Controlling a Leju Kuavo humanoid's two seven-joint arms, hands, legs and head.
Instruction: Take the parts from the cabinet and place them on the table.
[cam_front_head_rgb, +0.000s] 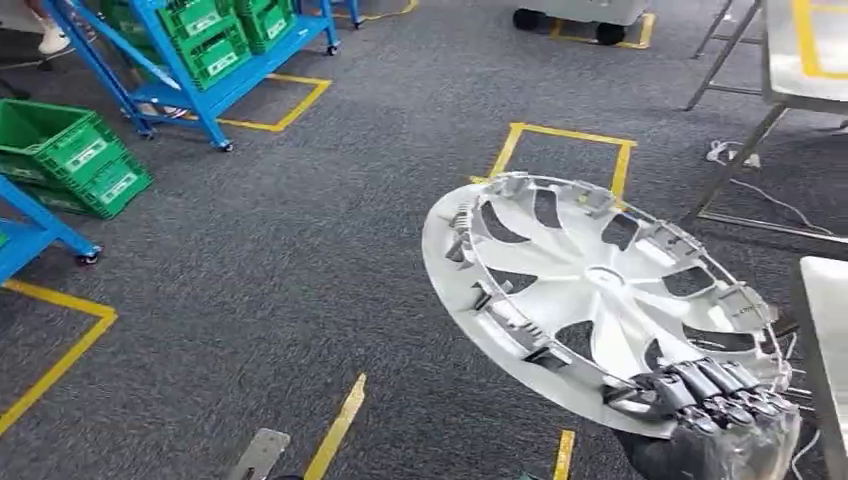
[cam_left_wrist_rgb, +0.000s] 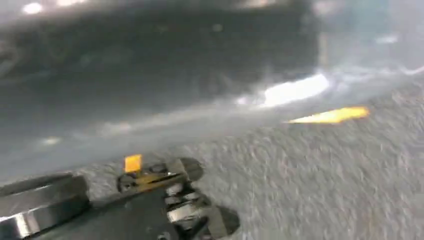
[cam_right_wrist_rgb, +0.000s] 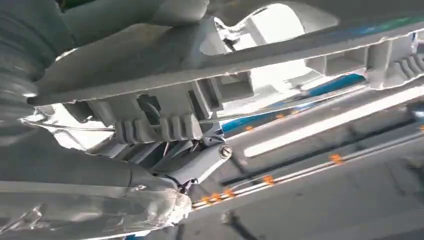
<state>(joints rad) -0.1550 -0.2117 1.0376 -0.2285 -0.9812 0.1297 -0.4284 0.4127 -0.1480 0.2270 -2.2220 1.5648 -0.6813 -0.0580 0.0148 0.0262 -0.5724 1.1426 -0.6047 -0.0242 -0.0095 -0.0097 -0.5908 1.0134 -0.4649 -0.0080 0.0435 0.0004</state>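
Wheel cover (cam_front_head_rgb: 600, 285) is gripped at its rim by right hand (cam_front_head_rgb: 715, 400), fingers clamped. Heavy overhang; slipping or twisting is risked. Left-hand fingers: cannot tell.

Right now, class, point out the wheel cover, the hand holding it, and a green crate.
wheel cover (cam_front_head_rgb: 590, 275): head view, on its central hub.
right hand (cam_front_head_rgb: 715, 392): head view, on fingers gripping the rim.
green crate (cam_front_head_rgb: 75, 150): head view, on its front wall.

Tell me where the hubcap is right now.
In the head view the silver hubcap is at the right, tilted above the grey carpet, its lower rim gripped by the right hand, near the yellow floor-tape square.
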